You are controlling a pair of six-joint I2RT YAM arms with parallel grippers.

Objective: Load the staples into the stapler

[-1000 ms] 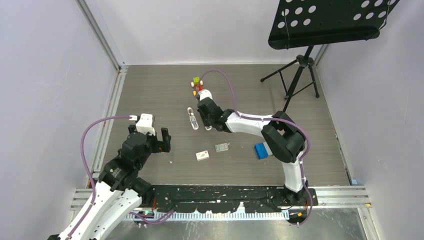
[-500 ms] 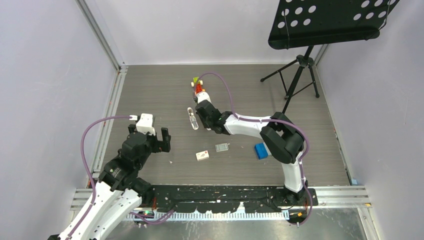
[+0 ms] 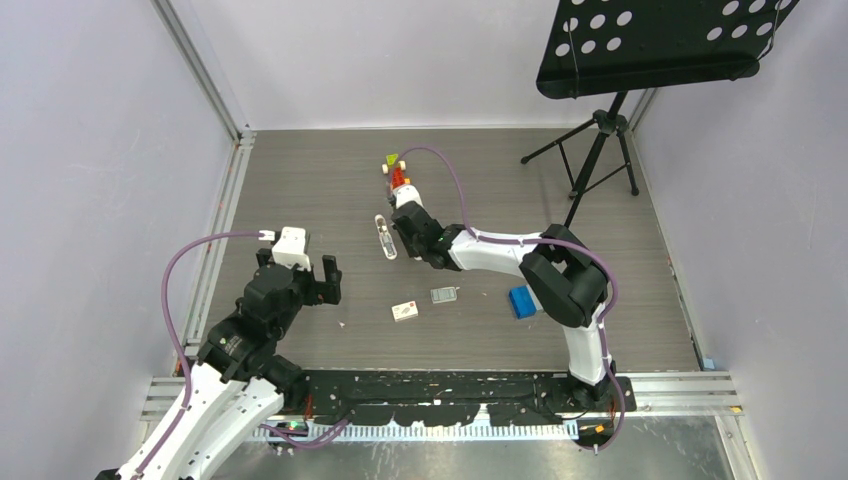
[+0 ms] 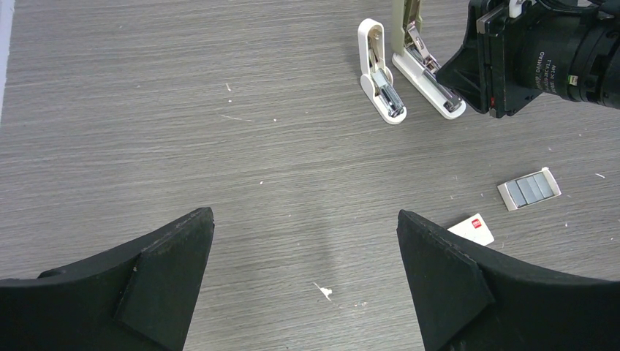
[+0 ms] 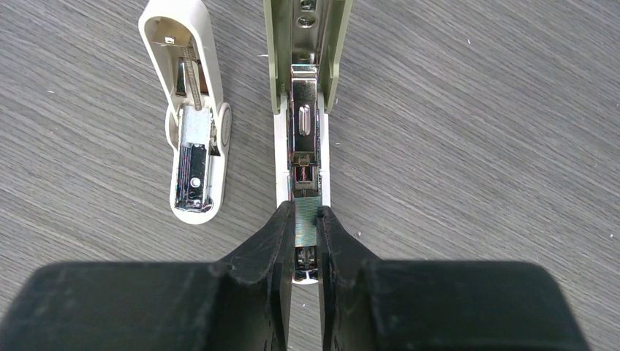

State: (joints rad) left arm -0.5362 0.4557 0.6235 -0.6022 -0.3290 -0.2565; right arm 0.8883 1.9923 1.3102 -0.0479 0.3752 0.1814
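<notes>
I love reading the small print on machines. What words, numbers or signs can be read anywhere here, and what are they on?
"DAMIAO": white print on the black motor housing at the right arm's wrist. The smaller line beside it is too blurred to read.
Red mark on the small white carton: too small to read.
Blue box: too small to read.
Stapler: no lettering visible.

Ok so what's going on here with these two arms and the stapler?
The right gripper is pinching a small strip of staples and holding it right at the metal channel of the stapler, which lies opened up on the table. The strip doesn't look seated in the channel yet. The left gripper hangs open and empty nearer the bases, touching nothing.
</notes>
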